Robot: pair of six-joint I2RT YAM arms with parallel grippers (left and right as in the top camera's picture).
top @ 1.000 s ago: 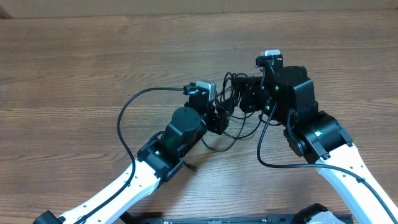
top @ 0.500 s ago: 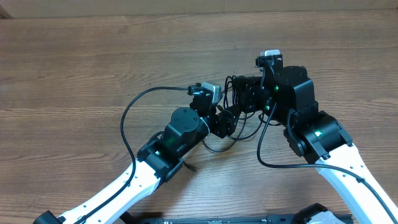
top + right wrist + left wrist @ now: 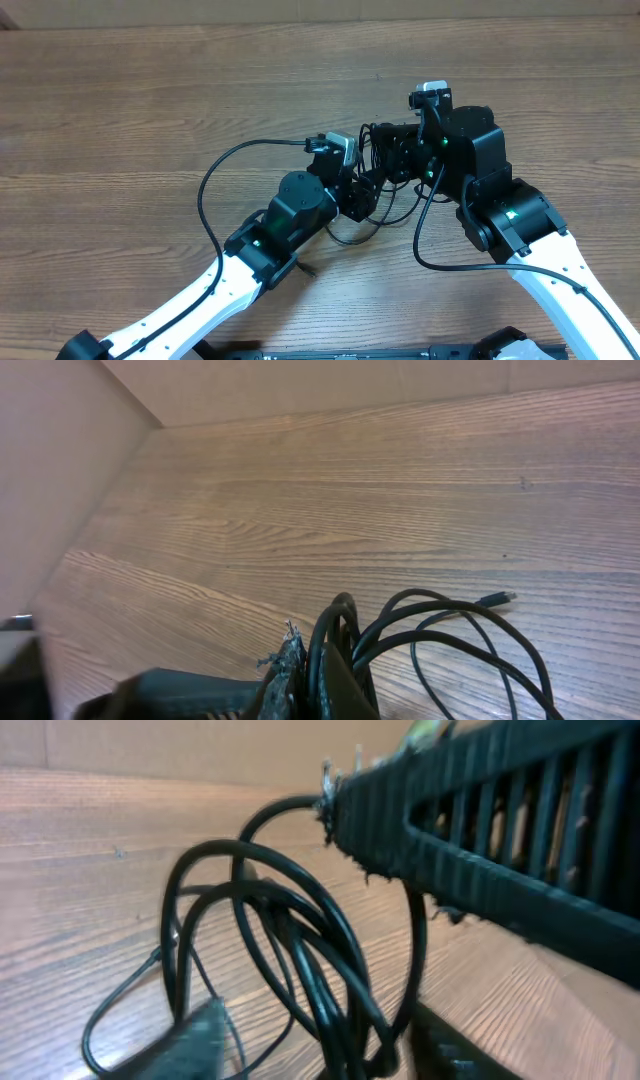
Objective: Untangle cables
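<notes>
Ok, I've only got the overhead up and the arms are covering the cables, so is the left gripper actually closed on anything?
Observer: No. In the left wrist view the left gripper is open. Its fingers stand apart, and the cables run down between them in bunched loops.
Operator: And the right one?
Observer: In the right wrist view the right gripper looks shut on the cables, with several loops fanning out beside it.
Operator: Any free end showing?
Observer: Yes. The right wrist view shows one small plug lying flat on the table, apart from the gripper.
</notes>
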